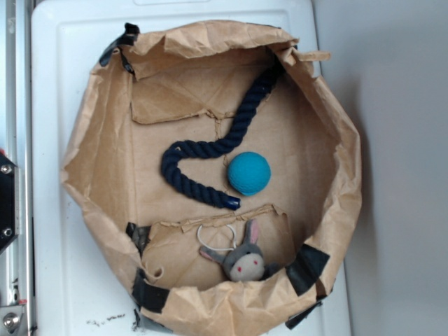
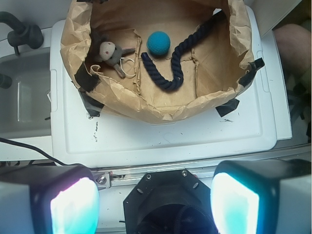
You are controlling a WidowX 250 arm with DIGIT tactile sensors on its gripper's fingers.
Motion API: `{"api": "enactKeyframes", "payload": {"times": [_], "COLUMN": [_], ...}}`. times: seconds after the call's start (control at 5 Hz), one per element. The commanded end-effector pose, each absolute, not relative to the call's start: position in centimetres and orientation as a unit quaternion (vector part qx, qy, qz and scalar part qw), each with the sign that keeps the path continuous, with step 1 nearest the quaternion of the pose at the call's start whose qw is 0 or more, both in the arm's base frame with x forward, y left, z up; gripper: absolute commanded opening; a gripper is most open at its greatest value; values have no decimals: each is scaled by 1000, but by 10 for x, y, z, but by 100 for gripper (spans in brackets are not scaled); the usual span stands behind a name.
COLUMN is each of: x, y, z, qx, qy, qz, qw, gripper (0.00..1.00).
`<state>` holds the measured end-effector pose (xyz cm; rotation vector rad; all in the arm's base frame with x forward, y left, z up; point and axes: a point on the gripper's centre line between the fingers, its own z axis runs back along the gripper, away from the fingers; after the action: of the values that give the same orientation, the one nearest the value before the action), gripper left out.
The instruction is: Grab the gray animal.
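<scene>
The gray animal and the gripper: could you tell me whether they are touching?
Apart. The wrist view shows the gripper well outside the paper bin, while the gray animal lies inside against its wall.

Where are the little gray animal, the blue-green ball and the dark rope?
gray animal (image 1: 245, 262), exterior view, on its face.
teal ball (image 1: 248, 173), exterior view, on its middle.
dark blue rope (image 1: 241, 124), exterior view, on its upper stretch.

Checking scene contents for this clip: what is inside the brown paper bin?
The paper bin holds the gray animal against its taped wall, a teal ball and a dark blue rope curving across the floor. The rope's far end disappears behind the folded rim.
</scene>
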<state>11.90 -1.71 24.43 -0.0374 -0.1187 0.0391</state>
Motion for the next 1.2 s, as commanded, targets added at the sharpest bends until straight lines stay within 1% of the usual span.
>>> {"api": "enactKeyframes", "payload": {"times": [0.0,0.2,0.4,0.6,0.8,1.0], "x": [119,136,162,185,202,218], "y": [-17,-18,-15,-13,-15,-22], "z": [244,242,230,216,196,176], "qx": [-19,-21,-20,-32,-62,-41], "qy": [-59,-61,-56,-60,-60,-92], "qz": [20,-4,-5,-53,-121,-148], "qw": [998,998,998,996,989,984], "gripper": [100,100,100,100,100,100]}}
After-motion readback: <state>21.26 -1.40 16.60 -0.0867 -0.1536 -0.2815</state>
